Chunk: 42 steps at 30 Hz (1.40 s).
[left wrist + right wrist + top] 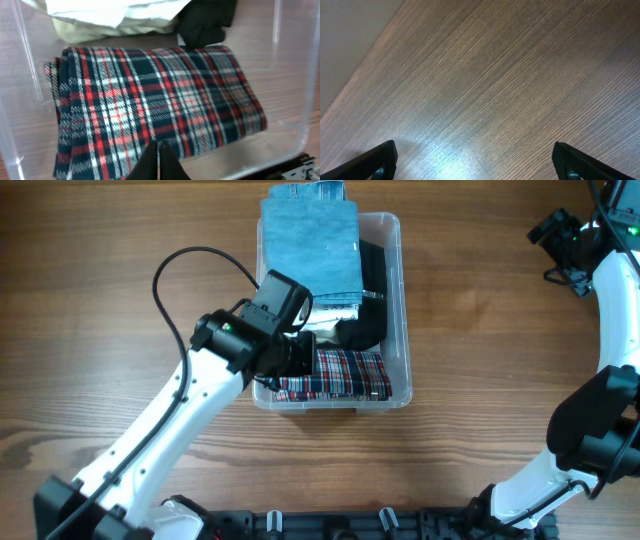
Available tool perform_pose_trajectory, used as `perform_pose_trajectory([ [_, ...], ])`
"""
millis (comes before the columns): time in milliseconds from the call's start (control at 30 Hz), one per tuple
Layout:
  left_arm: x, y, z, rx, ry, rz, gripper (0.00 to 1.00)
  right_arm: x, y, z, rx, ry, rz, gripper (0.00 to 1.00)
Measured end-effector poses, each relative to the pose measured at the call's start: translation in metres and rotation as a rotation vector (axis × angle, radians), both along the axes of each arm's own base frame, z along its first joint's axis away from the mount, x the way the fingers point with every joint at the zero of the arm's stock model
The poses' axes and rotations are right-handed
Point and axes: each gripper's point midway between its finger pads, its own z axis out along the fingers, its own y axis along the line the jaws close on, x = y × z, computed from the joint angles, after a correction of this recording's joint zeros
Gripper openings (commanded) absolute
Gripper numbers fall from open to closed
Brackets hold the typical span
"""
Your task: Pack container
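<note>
Container (404,330) lying on surface (495,75), long axis running near-to-far, opening facing up. Left hand (158,150) sitting pressed together over plaid cloth (160,100). Right hand (475,162) hovering spread.

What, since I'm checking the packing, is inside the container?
In the container: folded plaid cloth at the near end, a black garment, pale fabric, and blue denim on top at the far end. The floor and anything beneath them are covered.

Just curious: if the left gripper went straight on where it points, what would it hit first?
Most likely the folded plaid cloth lying in the container, right ahead of the left gripper and its shut jaws; how close is hard to judge.
</note>
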Motion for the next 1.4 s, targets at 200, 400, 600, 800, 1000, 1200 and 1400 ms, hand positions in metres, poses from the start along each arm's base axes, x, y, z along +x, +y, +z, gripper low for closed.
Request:
perform_pose_trajectory([
  [200,-0.011,0.001,-0.039,0.062,0.161,-0.008,0.04,0.000,0.000,0.000,0.000,0.000,0.000,1.00],
  [400,-0.028,0.004,-0.049,0.082,0.262,-0.012,0.04,0.000,0.000,0.000,0.000,0.000,0.000,1.00],
  [600,-0.032,0.006,-0.051,0.087,0.292,-0.009,0.06,0.000,0.000,0.000,0.000,0.000,0.000,1.00],
  [800,-0.025,0.005,-0.087,0.135,0.370,0.002,0.09,0.000,0.000,0.000,0.000,0.000,0.000,1.00],
  [1000,-0.019,0.000,-0.103,0.137,0.377,0.002,0.04,0.000,0.000,0.000,0.000,0.000,0.000,1.00],
  [1200,0.006,-0.017,-0.073,0.078,0.300,-0.013,0.05,0.000,0.000,0.000,0.001,0.000,0.000,1.00],
  [1400,0.033,-0.037,-0.002,-0.022,0.133,-0.057,0.05,0.000,0.000,0.000,0.000,0.000,0.000,1.00],
])
